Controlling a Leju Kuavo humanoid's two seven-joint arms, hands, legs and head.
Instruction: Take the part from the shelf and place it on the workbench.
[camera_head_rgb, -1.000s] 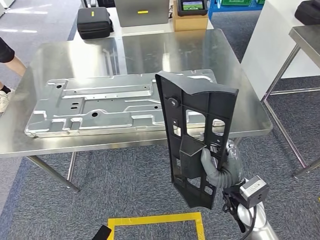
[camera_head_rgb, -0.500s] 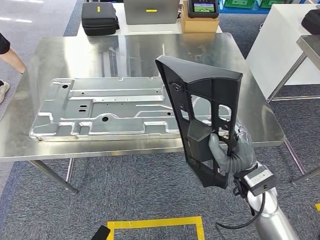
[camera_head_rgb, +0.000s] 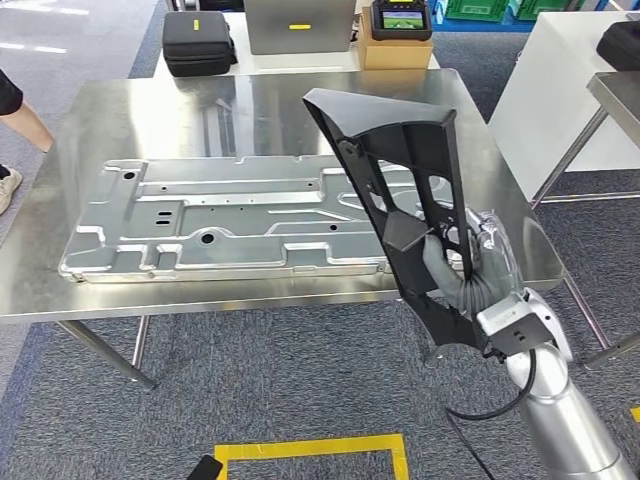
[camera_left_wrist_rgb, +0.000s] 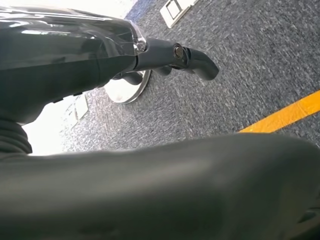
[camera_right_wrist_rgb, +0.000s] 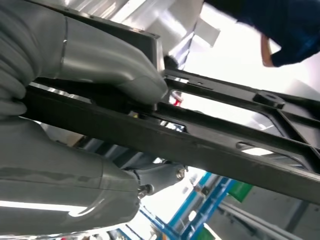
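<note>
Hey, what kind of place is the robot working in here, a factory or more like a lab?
Probably a workshop or robot test lab set up like a factory station. A steel workbench carries a stamped metal panel, the right hand holds a black plastic part, and yellow floor tape marks the carpet.

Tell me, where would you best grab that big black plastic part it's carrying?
Probably by a bar beside one of the cut-out windows in the black part, as the right hand does now at the lower end, from the ribbed back side. The openings let fingers wrap around a bar; the outer edges look too broad to close on.
</note>
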